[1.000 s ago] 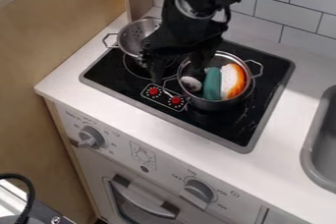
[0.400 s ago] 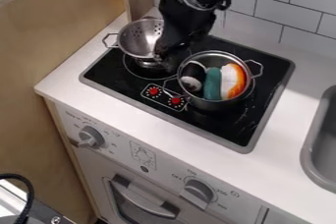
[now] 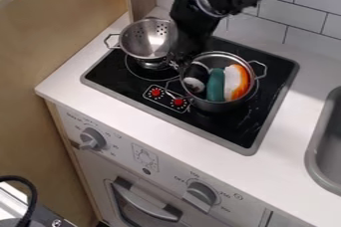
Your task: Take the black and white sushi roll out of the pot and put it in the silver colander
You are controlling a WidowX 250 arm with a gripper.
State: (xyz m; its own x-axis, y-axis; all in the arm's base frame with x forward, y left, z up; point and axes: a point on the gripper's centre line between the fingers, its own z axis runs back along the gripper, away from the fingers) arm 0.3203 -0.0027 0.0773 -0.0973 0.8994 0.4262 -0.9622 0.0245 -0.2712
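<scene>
The end effector (image 3: 180,63), apart or together I can't tell, could jolt the nearby pot (image 3: 214,106) by swinging low.

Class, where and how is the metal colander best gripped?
The colander is probably best gripped by its angular loop handle, at the picture's left, from above: the loop juts outward from the round bowl, while the tool hangs near the opposite side.

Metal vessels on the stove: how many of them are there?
2: the colander at upper left, and the pot to its right. The arm covers part of the stove, so more may be hidden.
</scene>
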